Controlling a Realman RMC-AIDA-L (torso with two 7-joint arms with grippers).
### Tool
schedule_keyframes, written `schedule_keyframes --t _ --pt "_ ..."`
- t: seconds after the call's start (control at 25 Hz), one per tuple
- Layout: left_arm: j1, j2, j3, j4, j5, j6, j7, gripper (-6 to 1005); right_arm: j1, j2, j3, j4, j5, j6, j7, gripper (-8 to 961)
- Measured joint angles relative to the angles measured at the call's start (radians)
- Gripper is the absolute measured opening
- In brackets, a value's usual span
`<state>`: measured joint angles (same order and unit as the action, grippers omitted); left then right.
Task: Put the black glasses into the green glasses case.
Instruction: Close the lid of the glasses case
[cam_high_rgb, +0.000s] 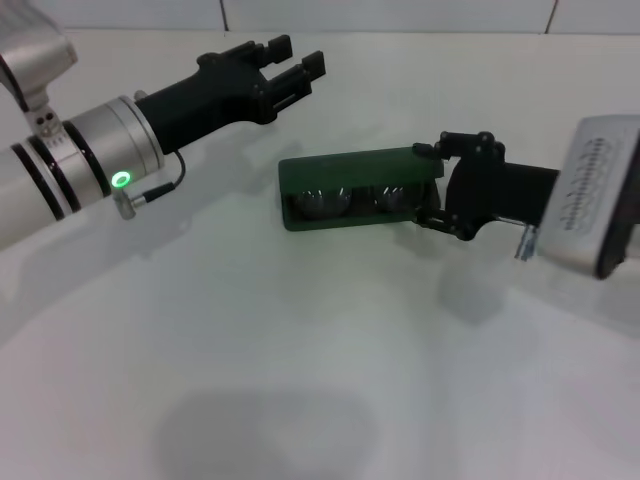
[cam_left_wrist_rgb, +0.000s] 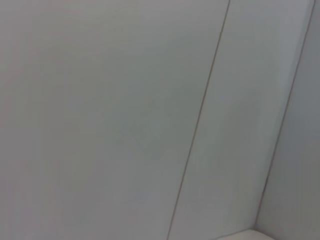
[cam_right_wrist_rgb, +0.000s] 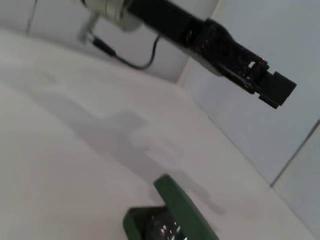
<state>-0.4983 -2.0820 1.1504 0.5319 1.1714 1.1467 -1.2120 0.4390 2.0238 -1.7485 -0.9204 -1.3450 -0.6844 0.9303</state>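
Note:
The green glasses case (cam_high_rgb: 355, 168) lies in the middle of the white table, its lid tilted partly down over the base. The black glasses (cam_high_rgb: 345, 201) lie inside; their lenses show through the front gap. My right gripper (cam_high_rgb: 435, 186) is at the case's right end, open, with one finger at the lid's back edge and the other at the base's front. The right wrist view shows the case (cam_right_wrist_rgb: 182, 207) and the glasses (cam_right_wrist_rgb: 165, 230) in it. My left gripper (cam_high_rgb: 298, 57) is open and empty, raised up and to the left of the case; it also shows in the right wrist view (cam_right_wrist_rgb: 265, 85).
The white table (cam_high_rgb: 300, 350) bears nothing else in view. A white tiled wall (cam_left_wrist_rgb: 150, 125) stands behind it and fills the left wrist view. The left arm's cable (cam_right_wrist_rgb: 125, 60) hangs under its wrist.

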Motion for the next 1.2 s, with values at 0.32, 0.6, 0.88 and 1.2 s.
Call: schedule_keyframes --t 0.32,0.6,0.88,1.2 --pt "-0.010 0.001 -0.001 -0.004 -0.002 0.013 0.001 559 0.065 0.001 -0.125 0.001 -0.024 0.176 0.005 576" --pt "-0.023 0.001 -0.002 -0.004 0.000 0.013 -0.003 559 0.076 0.002 -0.166 0.014 -0.022 0.247 0.006 565" --pt "-0.024 -0.001 0.000 -0.006 0.002 0.011 0.001 559 0.072 0.002 -0.160 0.009 -0.015 0.240 0.006 432" --pt "-0.015 -0.002 0.002 -0.008 0.004 0.012 0.007 559 0.072 0.001 -0.146 0.004 0.001 0.238 0.006 268"
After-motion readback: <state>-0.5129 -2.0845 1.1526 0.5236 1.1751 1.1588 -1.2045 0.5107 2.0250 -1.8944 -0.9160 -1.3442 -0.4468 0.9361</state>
